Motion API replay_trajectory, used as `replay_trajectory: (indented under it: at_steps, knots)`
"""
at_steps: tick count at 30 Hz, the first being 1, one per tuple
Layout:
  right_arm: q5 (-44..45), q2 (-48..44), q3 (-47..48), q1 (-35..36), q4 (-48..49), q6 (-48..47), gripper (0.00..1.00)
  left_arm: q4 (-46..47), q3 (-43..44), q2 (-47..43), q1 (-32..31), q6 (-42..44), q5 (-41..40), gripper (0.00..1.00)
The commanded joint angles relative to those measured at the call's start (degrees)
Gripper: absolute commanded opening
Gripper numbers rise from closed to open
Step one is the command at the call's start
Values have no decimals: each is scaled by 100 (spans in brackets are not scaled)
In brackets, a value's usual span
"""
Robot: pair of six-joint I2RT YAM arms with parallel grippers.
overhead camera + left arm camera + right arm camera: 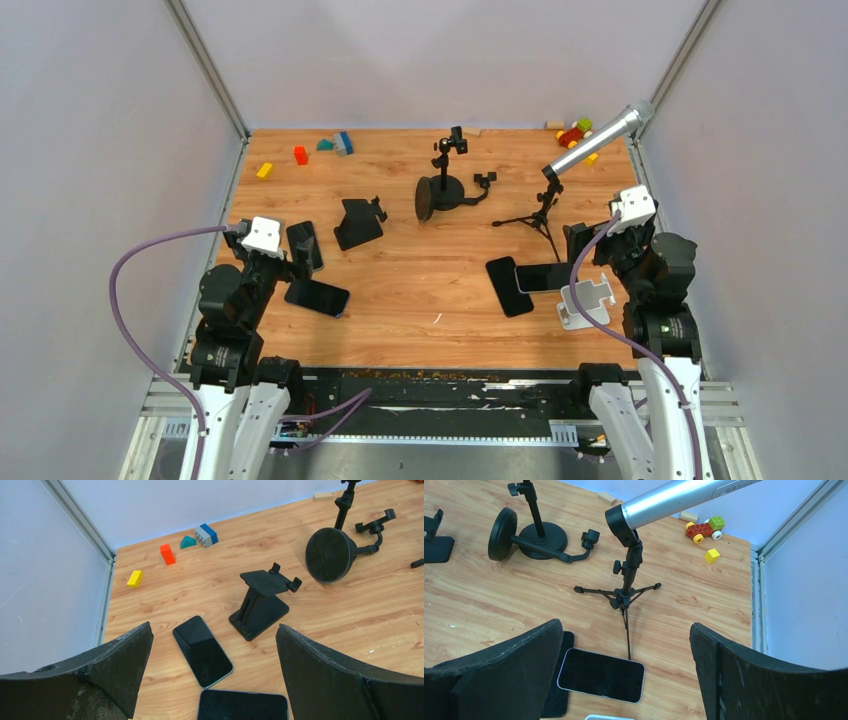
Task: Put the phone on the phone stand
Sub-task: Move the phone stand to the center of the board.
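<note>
Left pincer hung released near dark phone, right pincer released too; best move was pinching its long edges squarely, then seating it on black stand

Wood-grain worktop; at left, a dark phone and a second phone lie flat beside a black phone stand; mid-back, a round-based clamp mount and microphone tripod; at right, a black phone, pale-edged phone, white phone stand; toy blocks rearward.
</note>
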Motion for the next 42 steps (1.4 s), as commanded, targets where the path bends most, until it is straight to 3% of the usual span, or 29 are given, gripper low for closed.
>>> replay_trajectory:
  at_steps: [1,11,22,27,32,36,42]
  knots:
    - [23,27,1,25,48,-63,100,111,-68,-48,16,155,-37,100]
    - [-338,308,217,20,73,-175,100,8,-89,-30,21,171,297,100]
    - [-850,2171,1048,30,714,-243,100,-238,-62,196,10,345,959,100]
    - [-1125,2459,1088,35,751,-155,100,-229,77,401,13,359,1026,100]
    - [-1468,2327,939,110,654,-298,100,-426,491,1175,13,624,1597,100]
    - [-1494,2334,1005,105,438,-345,100,-556,1223,2302,-96,694,1881,100]
    - [-1480,2291,972,104,224,-381,100,339,1641,3512,-1029,501,1068,100]
